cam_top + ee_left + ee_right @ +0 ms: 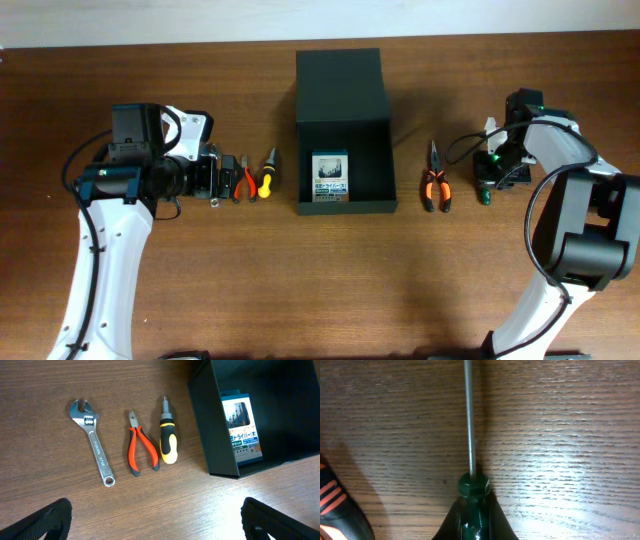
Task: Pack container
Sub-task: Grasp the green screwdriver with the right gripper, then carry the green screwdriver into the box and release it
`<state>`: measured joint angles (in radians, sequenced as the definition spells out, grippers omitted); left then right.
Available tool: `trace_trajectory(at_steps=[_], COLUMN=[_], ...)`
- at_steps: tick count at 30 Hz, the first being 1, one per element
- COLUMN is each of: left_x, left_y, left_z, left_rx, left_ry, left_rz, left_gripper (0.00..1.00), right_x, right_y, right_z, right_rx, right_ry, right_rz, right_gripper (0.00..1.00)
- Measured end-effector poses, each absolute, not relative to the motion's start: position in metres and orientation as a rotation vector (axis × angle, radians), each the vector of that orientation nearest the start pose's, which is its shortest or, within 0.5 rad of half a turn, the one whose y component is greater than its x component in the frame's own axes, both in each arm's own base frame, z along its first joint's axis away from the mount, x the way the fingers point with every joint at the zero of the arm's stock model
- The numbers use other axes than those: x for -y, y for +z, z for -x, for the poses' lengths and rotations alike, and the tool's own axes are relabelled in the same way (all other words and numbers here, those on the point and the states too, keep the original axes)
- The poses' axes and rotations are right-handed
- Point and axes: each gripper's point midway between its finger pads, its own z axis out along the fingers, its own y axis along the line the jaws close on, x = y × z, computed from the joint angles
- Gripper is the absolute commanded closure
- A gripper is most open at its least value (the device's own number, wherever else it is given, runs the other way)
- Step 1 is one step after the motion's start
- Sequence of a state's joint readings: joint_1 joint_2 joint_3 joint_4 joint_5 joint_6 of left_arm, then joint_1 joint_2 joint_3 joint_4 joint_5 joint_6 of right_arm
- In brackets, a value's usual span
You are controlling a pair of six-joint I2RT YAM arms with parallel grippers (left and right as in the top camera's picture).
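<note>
My right end effector (490, 176) is closed on the green screwdriver (472, 491), on the tabletop right of the container (340, 100). The left end effector (160, 522) is wide open and empty. Only the card pack (330, 177) is inside (four more tools lie outside).

Dark wood-grain table (300, 290) fills the view — a pale strip (150, 20) beyond its far edge.

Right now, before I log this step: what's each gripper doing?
Left gripper: open, holding nothing.
Right gripper: closed on the green screwdriver.
</note>
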<state>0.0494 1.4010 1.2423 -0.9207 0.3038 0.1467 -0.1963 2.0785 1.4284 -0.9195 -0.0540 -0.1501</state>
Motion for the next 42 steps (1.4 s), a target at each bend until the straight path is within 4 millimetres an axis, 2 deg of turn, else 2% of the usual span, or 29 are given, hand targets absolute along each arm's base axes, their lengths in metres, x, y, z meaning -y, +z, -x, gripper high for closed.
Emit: trace_trajectory(at_steps=[6,17,21,25,29,32,33,35,37,40,42], left_x=[0.035,0.035,0.035,0.035,0.035,0.035,0.035,0.035,0.035,0.035,0.035], left_y=[0.184,0.184,0.184,0.184,0.184,0.184,0.184,0.184,0.184,0.184,0.184], left_z=[-0.341,-0.341,-0.341,-0.341,-0.341,-0.341,-0.341,-0.341,-0.341,-0.341,-0.341], left_rx=[-2.598,-2.598,-2.598,-2.597,-2.598,-2.598,-2.597,-2.598,-2.598,-2.598,-2.598], left_ry=[-0.333,-0.333,-0.333,-0.333,-0.333,-0.333,-0.333,-0.333,-0.333,-0.333,-0.333], left_rz=[-0.227,-0.227,-0.227,-0.227,-0.227,-0.227,-0.227,-0.227,-0.227,-0.227,-0.227], left_gripper=[0.01,0.01,0.01,0.01,0.01,0.01,0.01,0.01,0.01,0.01,0.01], right_x=[0.064,0.057,0.061,0.064,0.056,0.037,0.022,0.008,-0.020,-0.060,-0.104], right_y=[-0.002,0.005,0.031,0.070,0.112,0.142,0.156,0.165,0.177,0.180,0.180], right_z=[-0.373,-0.356,-0.377,-0.403,-0.421,-0.436,-0.442,-0.447,-0.454,-0.452,-0.444], right_rx=[-3.136,-3.213,-3.165,-3.093,-3.032,-2.972,-2.942,-2.915,-2.878,-2.869,-2.872], right_ry=[0.092,0.147,0.136,0.116,0.101,0.093,0.096,0.099,0.112,0.138,0.170], right_rz=[-0.073,-0.124,-0.142,-0.132,-0.091,-0.036,0.000,0.027,0.075,0.140,0.219], right_gripper=[0.96,0.96,0.96,0.96,0.96,0.96,0.96,0.96,0.96,0.96,0.96])
